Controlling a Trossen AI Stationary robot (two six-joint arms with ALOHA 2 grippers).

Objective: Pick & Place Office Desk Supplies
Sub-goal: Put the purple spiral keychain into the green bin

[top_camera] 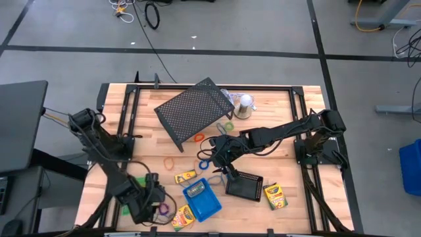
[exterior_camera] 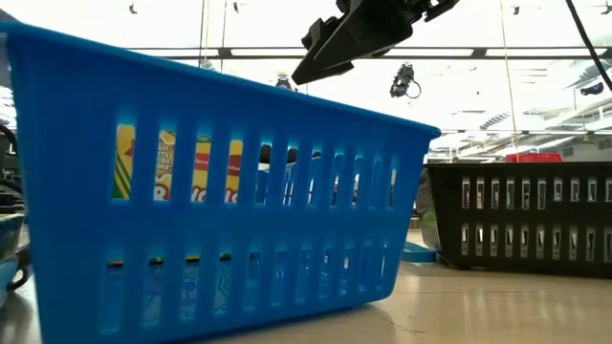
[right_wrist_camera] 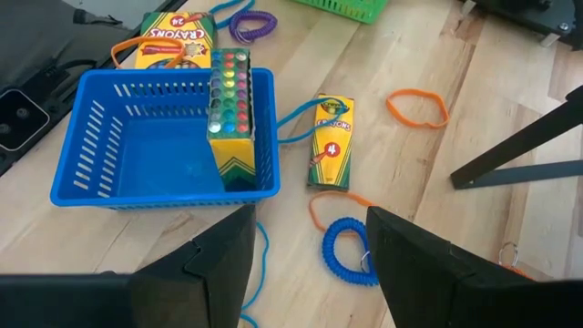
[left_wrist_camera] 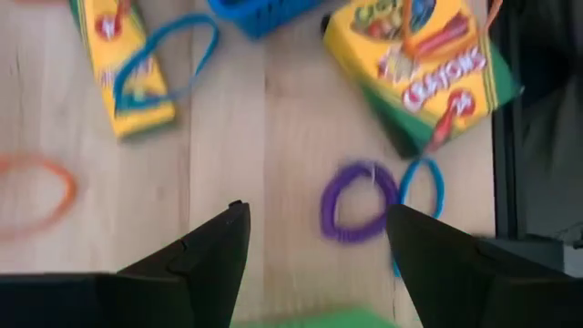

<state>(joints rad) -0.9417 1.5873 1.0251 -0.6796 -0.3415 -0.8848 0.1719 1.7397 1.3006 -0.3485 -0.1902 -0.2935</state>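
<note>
My left gripper (top_camera: pixel 148 197) hangs open near the table's near left corner, fingers apart over bare wood (left_wrist_camera: pixel 319 211), touching nothing. Just beyond its fingertips lie a purple loop (left_wrist_camera: pixel 358 202) and a blue loop (left_wrist_camera: pixel 421 182), and farther on a crayon box (left_wrist_camera: pixel 419 64). A second crayon box (left_wrist_camera: pixel 123 64) has a blue loop (left_wrist_camera: pixel 164 55) lying across it. My right gripper (top_camera: pixel 220 164) hovers open mid-table (right_wrist_camera: pixel 310 219). In front of it the blue tray (right_wrist_camera: pixel 146 155) holds an opened crayon box (right_wrist_camera: pixel 230 109) leaning on its wall.
A black mesh tray (top_camera: pixel 244 185) and a crayon box (top_camera: pixel 274 195) lie to the right of the blue tray. A large black mesh rack (top_camera: pixel 194 108) and a silver dome (top_camera: pixel 245 105) stand at the back. A green tray (right_wrist_camera: pixel 342 7), orange loops (right_wrist_camera: pixel 417 107) and a blue coil (right_wrist_camera: pixel 351 251) lie around.
</note>
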